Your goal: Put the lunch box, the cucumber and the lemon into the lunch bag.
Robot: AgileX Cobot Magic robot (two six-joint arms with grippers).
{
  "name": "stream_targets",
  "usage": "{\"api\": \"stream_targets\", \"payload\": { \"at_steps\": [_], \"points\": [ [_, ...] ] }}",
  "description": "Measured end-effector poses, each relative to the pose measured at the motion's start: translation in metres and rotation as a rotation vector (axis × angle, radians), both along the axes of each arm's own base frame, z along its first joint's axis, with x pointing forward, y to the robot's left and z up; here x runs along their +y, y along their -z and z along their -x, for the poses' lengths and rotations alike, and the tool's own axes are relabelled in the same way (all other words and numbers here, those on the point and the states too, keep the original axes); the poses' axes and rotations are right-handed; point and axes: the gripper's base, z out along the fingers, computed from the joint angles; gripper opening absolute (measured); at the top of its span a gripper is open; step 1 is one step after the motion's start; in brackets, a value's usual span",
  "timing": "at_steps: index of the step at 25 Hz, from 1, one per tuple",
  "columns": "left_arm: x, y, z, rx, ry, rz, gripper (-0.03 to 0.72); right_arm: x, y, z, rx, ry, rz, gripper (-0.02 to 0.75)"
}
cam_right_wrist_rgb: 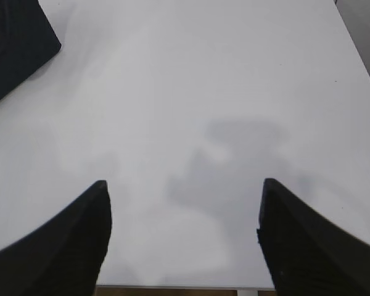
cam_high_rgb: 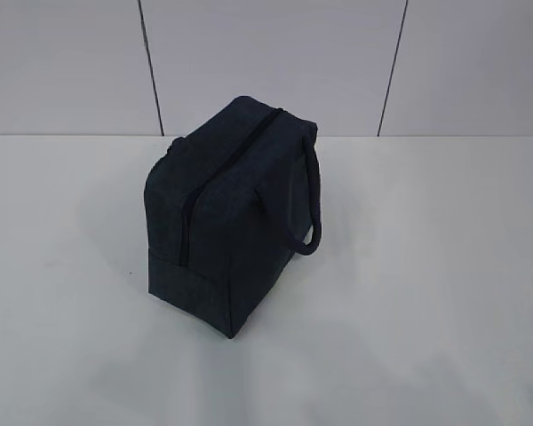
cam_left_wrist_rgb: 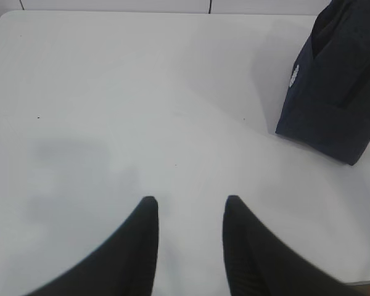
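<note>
Lunch bag (cam_high_rgb: 226, 213) upright on worktop (cam_high_rgb: 426, 293), zipper closed. Left end effector (cam_left_wrist_rgb: 191, 206) partly parted, right end effector (cam_right_wrist_rgb: 184, 188) spread wide; both grasping nothing, above bare worktop.

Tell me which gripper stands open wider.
The right gripper: the gap between its fingers spans much of the right wrist view. The left gripper shows a narrower gap. Both are empty over the white table, away from the lunch bag.

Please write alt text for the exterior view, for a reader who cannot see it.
A boxy dark navy fabric lunch bag stands alone on a plain white table, its top zipper closed and one loop handle hanging down its right side. Behind it is a grey panelled wall; no arms or food show.
</note>
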Motion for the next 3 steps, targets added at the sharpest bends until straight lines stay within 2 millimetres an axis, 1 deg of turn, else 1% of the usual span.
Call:
{"api": "stream_targets", "payload": {
  "at_steps": [3],
  "points": [
    [0.0, 0.0, 0.0, 0.0, 0.0, 0.0, 0.241, 0.0, 0.0, 0.0, 0.0, 0.0, 0.0, 0.58]
  ]
}}
